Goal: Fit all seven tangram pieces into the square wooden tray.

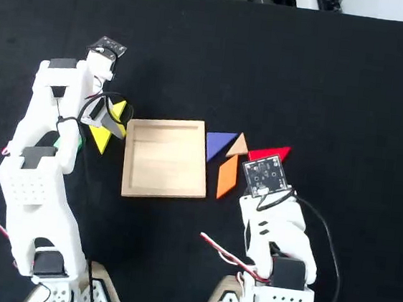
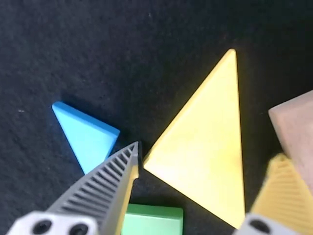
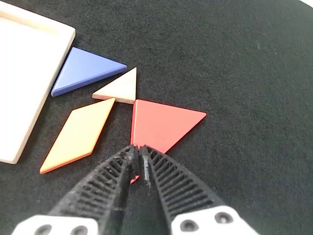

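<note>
Your left gripper (image 2: 208, 156) sits nearest the lens. Its jaws are spread wide either side of the large yellow triangle (image 2: 210, 132), with the grey fingertip at one corner, and it is clamping nothing. Your right gripper (image 3: 139, 149) has its jaws pressed together over a corner of the large red triangle (image 3: 164, 125), which lies flat on the black cloth. I judge that gripper empty.

You have no pieces placed, because the square wooden tray (image 1: 164, 161) holds nothing. All seven lie outside it:

- **Yellow triangle:** on the left arm's side, just beside the tray's edge.
- **Red triangle:** on the right arm's side, farthest from the tray in that cluster.
- **Medium dark blue triangle (image 3: 83, 71):** right against the tray's edge.
- **Orange parallelogram (image 3: 78, 134):** near that same edge, between the tray and the red piece.
- **Green square (image 2: 154, 220):** partly hidden under your left gripper, close to the yellow triangle.
- **Small light blue triangle (image 2: 88, 137):** beside the grey finger.
- **Small cream triangle (image 3: 120, 88):** wedged among the blue, orange and red pieces.

The whole task is ahead of you, and the yellow triangle looks like the first pick.
</note>
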